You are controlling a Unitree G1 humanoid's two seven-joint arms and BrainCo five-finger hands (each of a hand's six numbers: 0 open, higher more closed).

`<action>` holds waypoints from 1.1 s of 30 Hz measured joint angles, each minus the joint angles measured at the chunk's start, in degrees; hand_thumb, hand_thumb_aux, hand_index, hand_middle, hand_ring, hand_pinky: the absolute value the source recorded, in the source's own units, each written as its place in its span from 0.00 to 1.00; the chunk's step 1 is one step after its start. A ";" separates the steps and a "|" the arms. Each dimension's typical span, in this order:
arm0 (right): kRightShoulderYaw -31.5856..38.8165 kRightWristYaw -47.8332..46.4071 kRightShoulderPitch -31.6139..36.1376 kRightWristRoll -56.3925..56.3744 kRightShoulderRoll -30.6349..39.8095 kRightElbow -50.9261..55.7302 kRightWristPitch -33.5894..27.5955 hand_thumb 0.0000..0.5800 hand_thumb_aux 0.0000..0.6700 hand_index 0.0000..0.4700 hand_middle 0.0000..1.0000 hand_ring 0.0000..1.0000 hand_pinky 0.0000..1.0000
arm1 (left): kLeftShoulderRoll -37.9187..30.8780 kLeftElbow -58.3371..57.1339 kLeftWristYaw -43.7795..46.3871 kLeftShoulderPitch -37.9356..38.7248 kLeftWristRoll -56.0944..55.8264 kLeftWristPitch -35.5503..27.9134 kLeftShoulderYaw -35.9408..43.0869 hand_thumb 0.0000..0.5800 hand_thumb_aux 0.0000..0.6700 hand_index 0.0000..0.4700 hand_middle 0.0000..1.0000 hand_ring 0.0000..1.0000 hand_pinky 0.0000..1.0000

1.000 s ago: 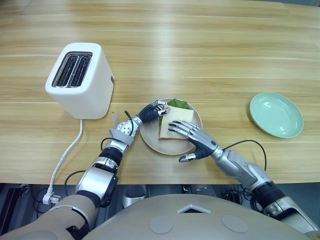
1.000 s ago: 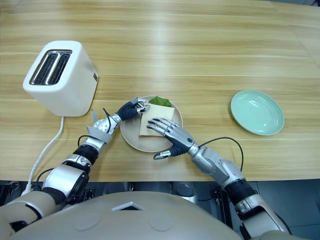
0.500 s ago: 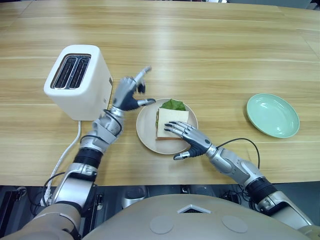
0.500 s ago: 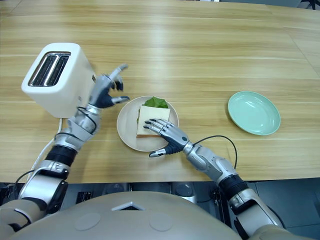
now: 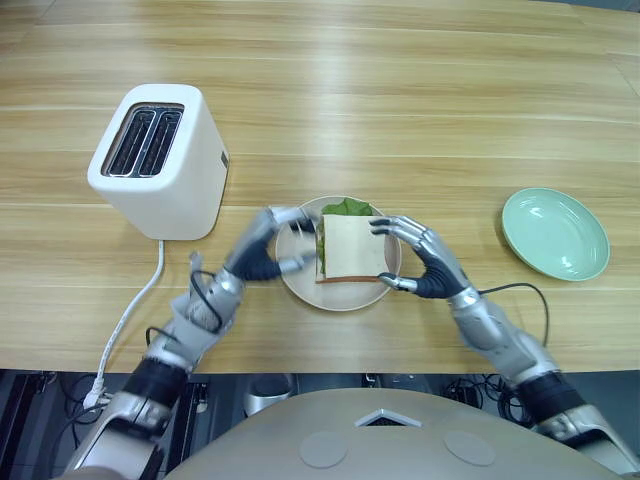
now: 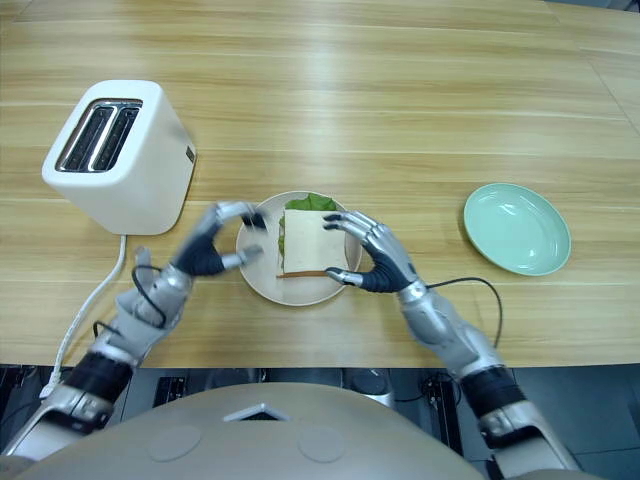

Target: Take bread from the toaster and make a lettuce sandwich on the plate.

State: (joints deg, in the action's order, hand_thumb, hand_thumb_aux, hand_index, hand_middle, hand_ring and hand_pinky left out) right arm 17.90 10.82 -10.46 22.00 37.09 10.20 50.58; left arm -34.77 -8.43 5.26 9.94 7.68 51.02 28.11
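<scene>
A sandwich (image 5: 350, 248) lies on the round beige plate (image 5: 340, 296) near the table's front edge: a white bread slice on top, with lettuce (image 5: 348, 207) poking out at the far side. My left hand (image 5: 265, 255) hovers at the plate's left rim, fingers loosely curved and holding nothing. My right hand (image 5: 420, 260) is at the sandwich's right edge in an open C shape, fingertips at the far corner and thumb at the near corner. The white toaster (image 5: 160, 155) stands at the left, its two slots dark.
An empty pale green dish (image 5: 555, 232) sits to the right. The toaster's white cord (image 5: 130, 320) runs off the table's front edge at the left. Bare wooden table (image 5: 400, 90) stretches behind the plate.
My left hand has lifted and is now above the plate's left rim. My right hand has lifted off the top slice and moved to the sandwich's right edge.
</scene>
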 measured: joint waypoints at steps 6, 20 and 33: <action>6.17 -12.45 -4.57 0.92 3.90 3.88 3.33 1.00 1.00 0.98 1.00 1.00 1.00 | -3.64 -0.29 12.29 4.16 1.38 -3.06 3.29 1.00 1.00 0.98 1.00 1.00 1.00; 6.57 -2.51 11.14 21.45 -10.82 14.49 -7.76 1.00 1.00 0.98 1.00 1.00 1.00 | 8.53 -13.67 -3.57 -12.88 26.54 -14.75 -0.54 1.00 1.00 0.98 1.00 1.00 1.00; 9.81 8.58 42.77 24.38 -27.14 52.34 -22.76 1.00 1.00 0.98 1.00 1.00 1.00 | 20.14 -48.57 -17.48 -39.33 31.09 -21.18 -0.42 1.00 1.00 0.98 1.00 1.00 1.00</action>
State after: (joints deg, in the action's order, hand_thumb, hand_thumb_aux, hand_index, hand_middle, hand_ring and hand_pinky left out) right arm 27.71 19.40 32.31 46.39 9.95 62.54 27.82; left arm -14.62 -57.00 -12.22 -29.39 38.77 29.84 27.70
